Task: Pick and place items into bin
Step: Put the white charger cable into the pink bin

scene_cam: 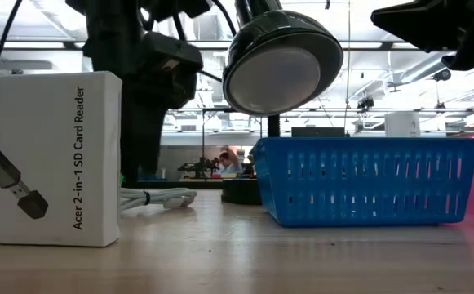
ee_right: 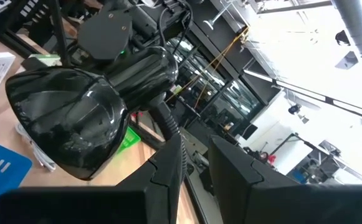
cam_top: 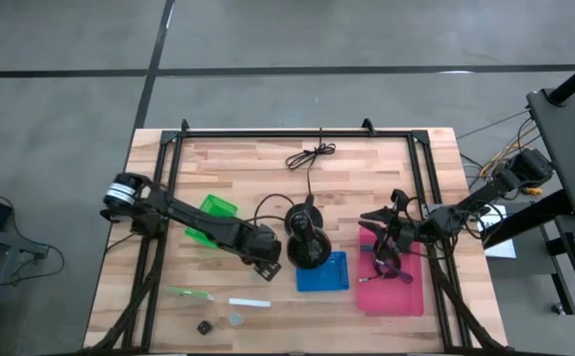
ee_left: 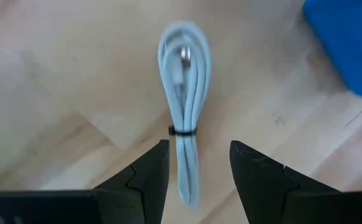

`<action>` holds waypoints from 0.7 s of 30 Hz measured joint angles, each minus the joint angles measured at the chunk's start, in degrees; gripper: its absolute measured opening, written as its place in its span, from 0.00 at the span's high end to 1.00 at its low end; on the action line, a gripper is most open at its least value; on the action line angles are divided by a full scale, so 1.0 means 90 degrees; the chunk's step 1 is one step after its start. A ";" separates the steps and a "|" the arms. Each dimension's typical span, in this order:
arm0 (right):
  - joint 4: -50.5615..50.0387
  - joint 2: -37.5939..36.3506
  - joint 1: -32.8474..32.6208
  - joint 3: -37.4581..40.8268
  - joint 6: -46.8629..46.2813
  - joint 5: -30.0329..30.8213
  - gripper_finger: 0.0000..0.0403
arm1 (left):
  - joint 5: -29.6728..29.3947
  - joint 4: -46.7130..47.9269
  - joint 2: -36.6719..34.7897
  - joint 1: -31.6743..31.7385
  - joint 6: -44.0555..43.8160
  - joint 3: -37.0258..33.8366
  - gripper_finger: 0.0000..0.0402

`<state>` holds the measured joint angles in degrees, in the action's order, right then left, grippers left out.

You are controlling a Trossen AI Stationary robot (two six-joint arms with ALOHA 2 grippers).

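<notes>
Butcher-block planks make up the table (cam_top: pixel 247 158), pale and striped; toward its left a flat green bin (cam_top: pixel 215 209) lies partly under the left arm; nearer the front edge sit a thin green stick (cam_top: pixel 188 293), a white stick (cam_top: pixel 248 303), a tiny black cube (cam_top: pixel 204 327) and a grey cube (cam_top: pixel 236 319). The left gripper (ee_left: pixel 195 165) hangs low beside the blue basket, its dark wedge fingers (ee_left: pixel 144 177) parted and straddling, not yet pinching, a smooth white cable coil (ee_left: pixel 184 93) cinched by a black tie. A glossy black dome-headed lamp (cam_top: pixel 308 243) stands at centre; the slatted blue plastic basket (cam_top: pixel 323 271) stands in front of its base. A white card-reader box (scene_cam: pixel 47 155) looms in the low view. Over the flat pink tray (cam_top: pixel 391 287), which holds a purple tool (cam_top: pixel 386 269), the right gripper (ee_right: pixel 196 155) hovers, its fingers narrowly apart and holding nothing.
</notes>
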<state>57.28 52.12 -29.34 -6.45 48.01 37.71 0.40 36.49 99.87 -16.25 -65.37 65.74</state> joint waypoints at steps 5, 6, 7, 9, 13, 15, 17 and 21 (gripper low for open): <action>0.0002 0.0002 0.0002 0.0011 0.0007 0.0000 0.83 | 0.0090 0.0002 0.0145 0.0005 0.0020 -0.0006 0.62; 0.0002 0.0002 0.0000 0.0011 0.0014 0.0000 0.83 | 0.0090 0.0002 0.0160 0.0007 0.0020 -0.0010 0.62; 0.0002 0.0002 0.0000 0.0013 0.0019 0.0000 0.83 | 0.0090 0.0002 0.0178 0.0005 0.0020 -0.0010 0.62; 0.0002 0.0002 0.0002 0.0016 0.0022 0.0000 0.83 | 0.0098 0.0002 0.0205 0.0005 0.0069 -0.0010 0.62; 0.0002 0.0002 0.0002 0.0016 0.0022 -0.0002 0.83 | 0.0102 -0.0002 0.0290 0.0005 0.0444 -0.0010 0.62; 0.0002 0.0002 0.0002 0.0016 0.0024 0.0000 0.83 | 0.0106 -0.0001 0.0333 0.0006 0.0607 -0.0013 0.62; 0.0002 0.0002 0.0002 0.0016 0.0024 -0.0002 0.83 | 0.0107 -0.0005 0.0382 0.0010 0.0690 -0.0013 0.62; 0.0002 0.0002 0.0002 0.0016 0.0024 -0.0002 0.83 | 0.0110 -0.0002 0.0476 0.0012 0.0860 -0.0013 0.62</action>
<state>57.30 52.14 -29.32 -6.31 48.23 37.69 1.39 36.47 104.15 -16.14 -57.63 65.63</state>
